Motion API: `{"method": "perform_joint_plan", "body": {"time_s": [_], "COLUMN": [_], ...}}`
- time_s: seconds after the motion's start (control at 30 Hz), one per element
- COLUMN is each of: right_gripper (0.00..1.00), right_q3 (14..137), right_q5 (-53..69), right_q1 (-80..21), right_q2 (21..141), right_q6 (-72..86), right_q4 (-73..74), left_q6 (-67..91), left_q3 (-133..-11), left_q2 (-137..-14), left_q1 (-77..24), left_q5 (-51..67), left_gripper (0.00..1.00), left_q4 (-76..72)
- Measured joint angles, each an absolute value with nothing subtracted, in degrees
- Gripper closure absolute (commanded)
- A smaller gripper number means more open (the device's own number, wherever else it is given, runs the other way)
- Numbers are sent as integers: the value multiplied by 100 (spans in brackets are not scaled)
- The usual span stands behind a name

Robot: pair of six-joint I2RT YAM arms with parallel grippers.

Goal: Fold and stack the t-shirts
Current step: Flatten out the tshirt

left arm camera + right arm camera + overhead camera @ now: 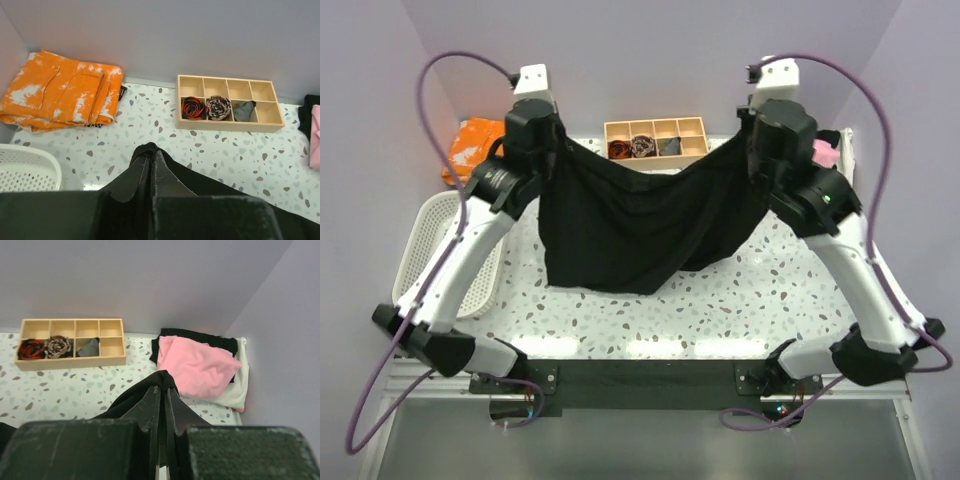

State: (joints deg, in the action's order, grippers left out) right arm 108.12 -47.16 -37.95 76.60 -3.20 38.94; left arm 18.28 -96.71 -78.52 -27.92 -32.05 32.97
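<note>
A: Where can free room be found on the table (720, 310)?

B: A bare speckled strip is seen along the near edge. The middle is blocked by the black shirt (640, 225), hung wide across it like a curtain.

A: And the far edge?

B: Its centre is taken by a wooden box (655, 138), the left corner by an orange cloth (475, 145), and the right corner by a pile of shirts (200, 365). Bare gaps are seen on either side of the box. The left side is closed off by a white basket (425, 230), and three sides are shut in by walls (650, 50).
</note>
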Motion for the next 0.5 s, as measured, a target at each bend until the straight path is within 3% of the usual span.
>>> {"method": "perform_joint_plan", "body": {"time_s": [0.17,0.4,0.5], "right_gripper": [100,100,100], "right_q3": [11491,13690,13915], "right_q5": [-4624,-3931,-3599], "right_q1": [-3404,-2344,-2071], "right_q2": [8770,10296,10433], "right_q6": [-764,-891,-854], "right_q4": [3503,3371,3336], "left_q6": [1776,1769,1680], "left_q3": [-10731,-13725,-13771], "left_q2": [-9120,-10980,-11085], "left_q1": [-2292,-1144,-902], "left_q5": [-2657,-1431,-1092], "left_gripper": [98,99,98], "left_q4": [3326,3028,2591]}}
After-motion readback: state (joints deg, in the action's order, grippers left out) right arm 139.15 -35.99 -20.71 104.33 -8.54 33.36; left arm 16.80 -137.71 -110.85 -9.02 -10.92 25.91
